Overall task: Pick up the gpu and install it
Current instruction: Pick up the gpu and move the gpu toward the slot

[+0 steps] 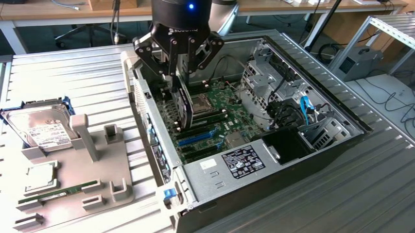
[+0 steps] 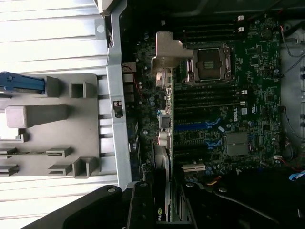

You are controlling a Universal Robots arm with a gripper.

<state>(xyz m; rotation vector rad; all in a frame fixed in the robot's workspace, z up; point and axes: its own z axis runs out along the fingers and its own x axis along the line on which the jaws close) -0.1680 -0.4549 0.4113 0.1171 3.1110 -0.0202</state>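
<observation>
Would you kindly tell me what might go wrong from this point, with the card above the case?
1. The pincer holds the gpu high above the computer case, beside its rear wall; the card's metal bracket might catch there.
2. The card hangs near the open CPU socket, so a slip might damage it.
3. It does not look lined up with the blue slots; pressing down here may miss them.

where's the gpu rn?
Exterior view: the gpu, gripped by the pincer, hangs on edge above the computer case, over the motherboard beside the processor socket, by its wall on the view's left.
</observation>
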